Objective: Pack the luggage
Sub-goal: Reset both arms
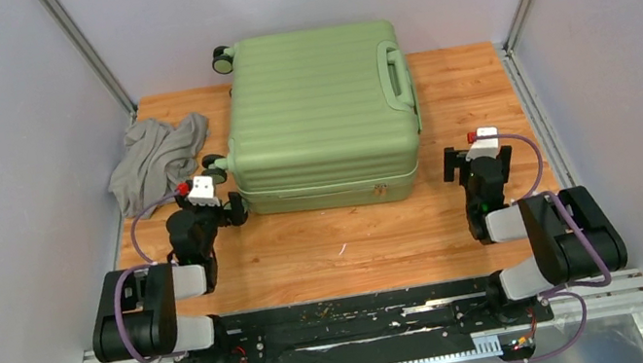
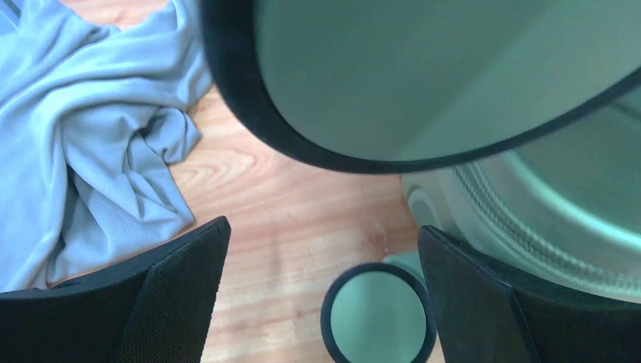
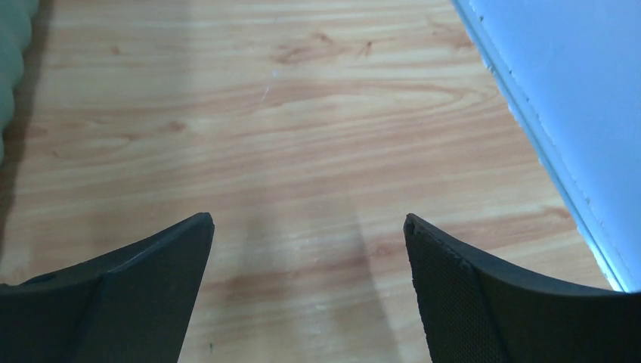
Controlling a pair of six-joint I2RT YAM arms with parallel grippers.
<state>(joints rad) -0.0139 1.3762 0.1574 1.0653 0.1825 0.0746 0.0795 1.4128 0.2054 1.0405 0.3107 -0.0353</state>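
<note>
Luggage (image 1: 316,113), ribbed hard green shell, crumpled grey cloth (image 1: 158,159), both jaws spread wide

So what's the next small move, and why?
Likely ease the left gripper along the near edge of the luggage to start opening it. The luggage lies shut, so the grey cloth beside it can't go in yet. Both grippers are open and empty; the left sits at the wheeled corner, the right gripper over the table.
</note>
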